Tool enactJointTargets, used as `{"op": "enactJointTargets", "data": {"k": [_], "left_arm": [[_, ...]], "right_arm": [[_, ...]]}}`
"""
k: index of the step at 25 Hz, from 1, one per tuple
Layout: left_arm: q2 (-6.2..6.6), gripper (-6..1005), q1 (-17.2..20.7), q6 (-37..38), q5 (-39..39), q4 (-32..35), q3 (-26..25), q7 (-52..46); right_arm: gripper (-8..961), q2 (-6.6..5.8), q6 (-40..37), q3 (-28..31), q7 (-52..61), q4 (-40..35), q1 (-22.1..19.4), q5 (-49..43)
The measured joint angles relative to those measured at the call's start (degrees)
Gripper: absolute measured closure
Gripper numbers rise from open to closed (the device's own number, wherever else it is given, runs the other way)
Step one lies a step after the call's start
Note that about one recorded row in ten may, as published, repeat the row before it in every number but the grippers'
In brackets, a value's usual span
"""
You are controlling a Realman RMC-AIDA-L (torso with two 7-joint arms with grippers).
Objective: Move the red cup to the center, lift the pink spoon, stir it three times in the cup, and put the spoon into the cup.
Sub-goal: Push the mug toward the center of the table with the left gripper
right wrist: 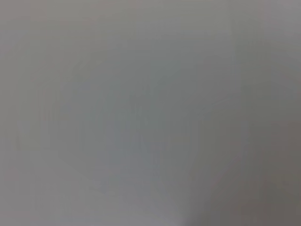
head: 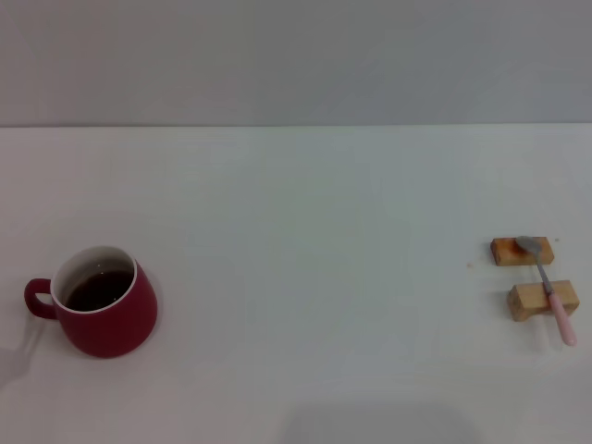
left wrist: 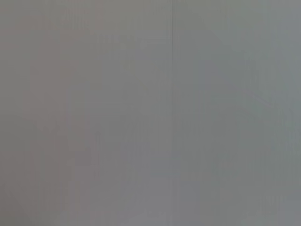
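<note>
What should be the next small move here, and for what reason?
Probably the left arm should come in toward the red cup. It stands at the table's left side, handle pointing outward, holding dark liquid, and has not yet gone to the center. The pink spoon lies across two wooden blocks at the right. No gripper is in view.

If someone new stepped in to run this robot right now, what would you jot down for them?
Grippers: neither the left nor the right one shows in any view; both wrist views show only a blank grey surface.
Things: the red cup stands at the table's left side, dark liquid inside, handle pointing left. The pink spoon lies across two wooden blocks on the right.
Done: nothing yet.
Left: move the cup to the center, lift the spoon, stir three times, leave the spoon in the cup.
</note>
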Motion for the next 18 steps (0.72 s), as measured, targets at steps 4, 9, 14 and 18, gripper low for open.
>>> {"op": "enactJointTargets", "data": {"k": [4, 9, 14, 18], "left_arm": [[0.00, 159, -0.01, -0.01, 0.00, -0.11, 0.00, 0.08], [0.00, 160, -0.01, -0.02, 0.00, -0.07, 0.00, 0.01], [0.00, 160, 0.00, -0.02, 0.00, 0.02, -0.04, -0.04], [0.00, 160, 0.07, -0.02, 0.00, 0.04, 0.03, -0.01]], "right_arm": [[374, 0.00, 0.00, -0.07, 0.00, -0.01, 0.16, -0.04], [375, 0.00, 0.00, -0.09, 0.00, -0.01, 0.21, -0.03], [376, 0.00, 0.00, -0.17, -0.01, 0.00, 0.25, -0.03], [376, 0.00, -0.01, -0.33, -0.01, 0.06, 0.14, -0.03]]}}
